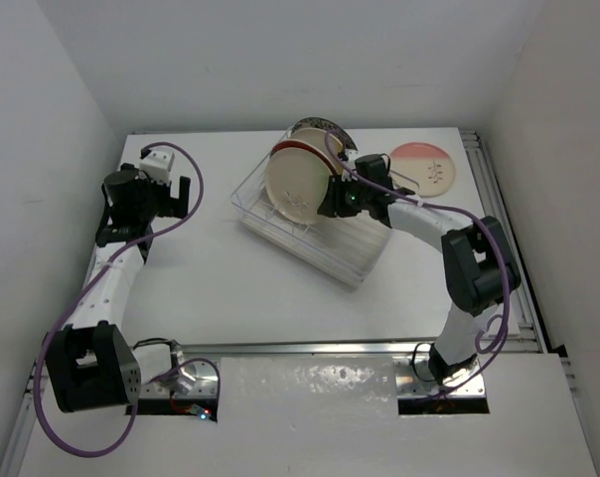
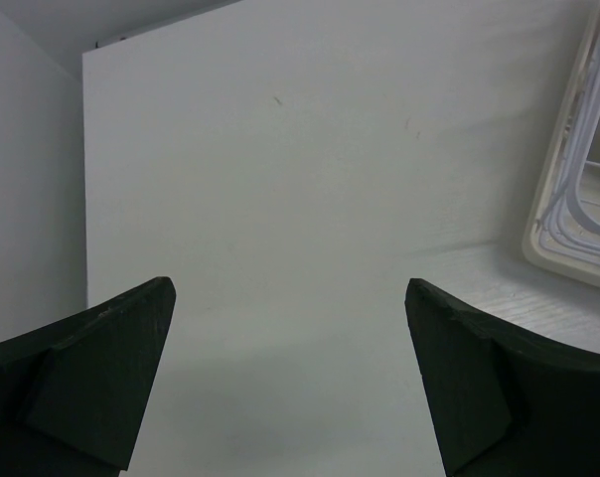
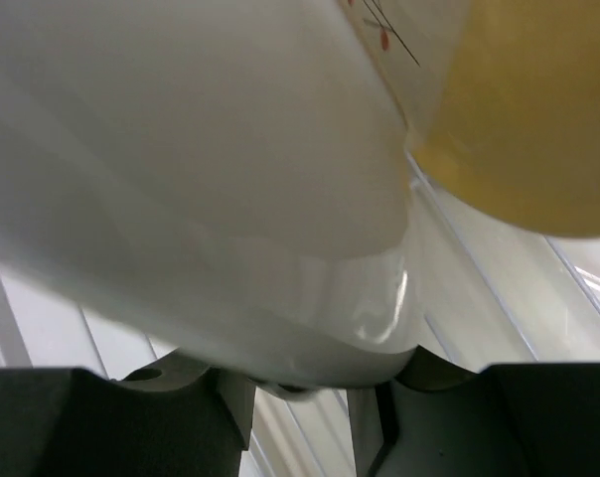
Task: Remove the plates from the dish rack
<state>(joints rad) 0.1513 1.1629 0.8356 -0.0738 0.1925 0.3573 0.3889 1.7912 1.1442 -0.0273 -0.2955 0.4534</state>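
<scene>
Jaws of the right gripper (image 1: 334,199) stand either side of the cream plate (image 1: 295,184) at its rim; whether they bear on it cannot be told. That plate stands upright in the dish rack (image 1: 352,260), with the red-rimmed plate (image 1: 325,142) close behind. The pink plate (image 1: 426,167) lies flat on the table (image 1: 211,258) beyond the rack. The left gripper (image 2: 288,290) is spread wide, holding nothing. Risk: a shallow rim hold could let the plate pivot, striking its neighbour or dragging the rack.

Overhead camera looks down on everything; both wrist cameras, far nearer, share its dish rack (image 1: 355,253)
</scene>
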